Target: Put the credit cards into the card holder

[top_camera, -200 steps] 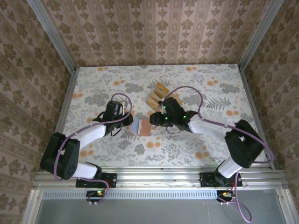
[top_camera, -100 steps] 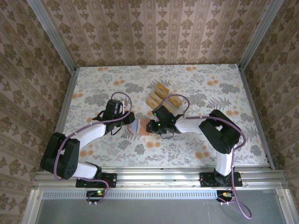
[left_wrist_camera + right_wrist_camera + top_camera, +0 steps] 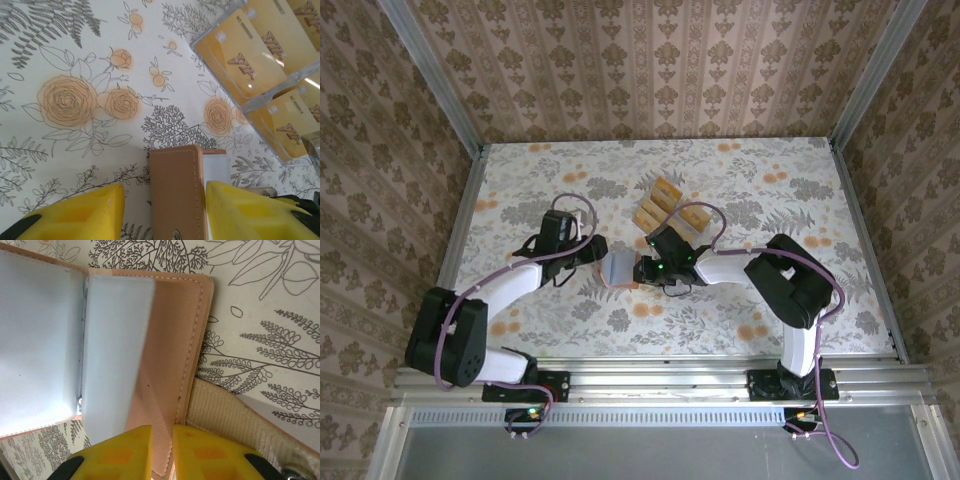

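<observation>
Floral surface [image 3: 770,200], centre frame: card holder [image 3: 620,268] looks light, floppy, probably slick; right claw [image 3: 172,432] pinches its flap edge, left claw [image 3: 165,200] gapes open astride it. Edges seem the best holds.

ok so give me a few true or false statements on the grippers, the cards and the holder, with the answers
1. The right gripper is pinching one flap of the card holder. True.
2. The left gripper is clamped shut on a card. False: its fingers stand apart on either side of the card holder, and it holds no card.
3. The credit cards sit in the clear stand. True.
4. The card holder lies folded shut. False: it is open, with its greyish inner face showing in the right wrist view.
</observation>
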Controlling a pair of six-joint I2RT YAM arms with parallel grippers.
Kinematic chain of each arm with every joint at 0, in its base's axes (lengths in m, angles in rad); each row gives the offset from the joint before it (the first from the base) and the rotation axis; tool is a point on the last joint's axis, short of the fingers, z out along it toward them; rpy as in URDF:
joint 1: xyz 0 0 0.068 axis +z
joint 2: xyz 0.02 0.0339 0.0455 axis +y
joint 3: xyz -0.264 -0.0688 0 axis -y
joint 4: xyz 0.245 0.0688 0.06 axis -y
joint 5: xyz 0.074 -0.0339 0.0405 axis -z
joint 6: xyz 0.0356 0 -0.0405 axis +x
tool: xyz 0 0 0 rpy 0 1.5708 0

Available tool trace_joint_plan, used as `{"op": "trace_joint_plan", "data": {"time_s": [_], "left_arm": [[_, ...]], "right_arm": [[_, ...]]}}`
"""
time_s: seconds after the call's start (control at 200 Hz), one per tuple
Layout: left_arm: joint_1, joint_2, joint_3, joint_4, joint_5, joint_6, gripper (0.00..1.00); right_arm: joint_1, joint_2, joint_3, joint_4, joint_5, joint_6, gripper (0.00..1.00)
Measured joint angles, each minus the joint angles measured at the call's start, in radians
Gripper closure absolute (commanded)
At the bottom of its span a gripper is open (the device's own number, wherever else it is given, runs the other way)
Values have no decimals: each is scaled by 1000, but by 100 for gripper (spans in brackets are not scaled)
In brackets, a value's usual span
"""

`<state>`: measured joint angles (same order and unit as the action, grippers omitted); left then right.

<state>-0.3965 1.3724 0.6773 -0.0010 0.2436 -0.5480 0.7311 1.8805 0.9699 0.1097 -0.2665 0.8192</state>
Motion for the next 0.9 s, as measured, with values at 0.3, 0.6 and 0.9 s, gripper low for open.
{"op": "trace_joint_plan", "data": {"time_s": [0.3,0.6,0.9], "left_arm": [[12,-5,-1,5,26,3,65],[9,-5,-1,46,69,-7,46],[-49,43,75,7,54,23,48]], "right_arm": [[-2,3,-3,10,0,3,80],[-2,7,-3,19,0,4,80],[-3,7,-8,26,0,4,81]]}}
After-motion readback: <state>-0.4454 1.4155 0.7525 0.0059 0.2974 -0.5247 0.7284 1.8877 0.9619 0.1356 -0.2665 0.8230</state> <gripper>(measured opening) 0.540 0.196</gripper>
